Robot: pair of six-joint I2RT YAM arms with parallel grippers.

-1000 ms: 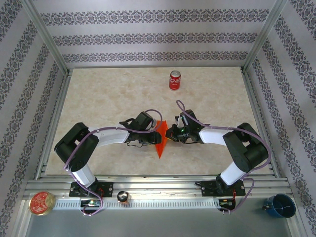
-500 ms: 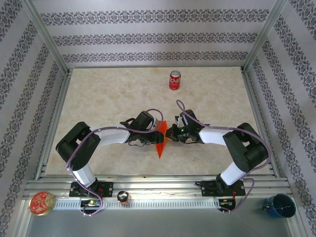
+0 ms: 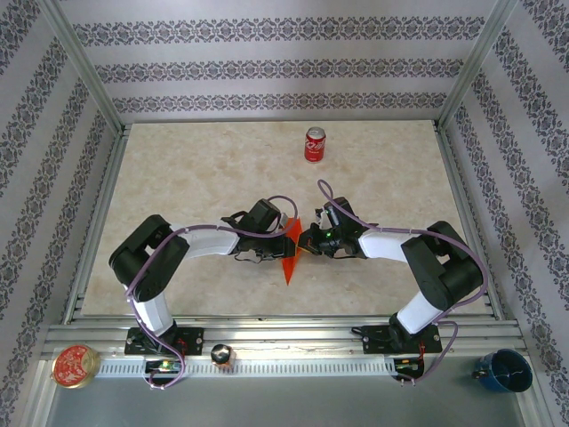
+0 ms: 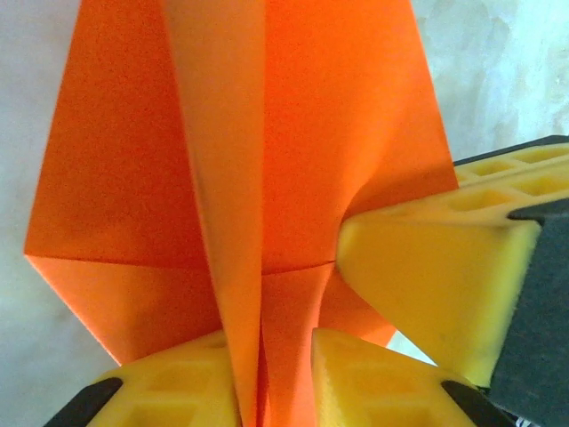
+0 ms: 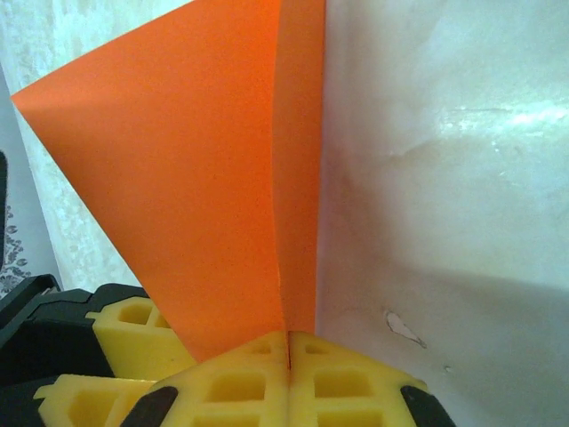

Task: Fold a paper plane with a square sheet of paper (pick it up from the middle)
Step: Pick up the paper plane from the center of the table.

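The orange paper plane [image 3: 289, 260] lay flat near the middle of the table [image 3: 196, 178], a bit closer to the near edge than the far one. Its sharp tip pointed to the near side. The two arms met near the middle of its length, one on each side.

The left gripper [image 3: 281, 237] was on the left side of the paper. In the left wrist view its two yellow fingers [image 4: 169, 387] stood on either side of a tall fold that rose up from the flat paper. The fold ran right down into the small gap between them. The fingers were very close to the fold, but from so near I could not tell if they squeezed it or just stood beside it.

The right gripper [image 3: 305, 241] was on the right side. In the right wrist view its two yellow fingers [image 5: 231, 382] were pressed tight together. The edge of the paper went into the line where they met, so it had a pinch on the plane. One of its fingers [image 4: 427, 285] also showed in the left wrist view, pushed against the paper and bending it a little.

The two grippers were just beside each other, with the paper between them.

A red soda can [image 3: 315, 143] stood upright far back on the table, well apart from the plane.
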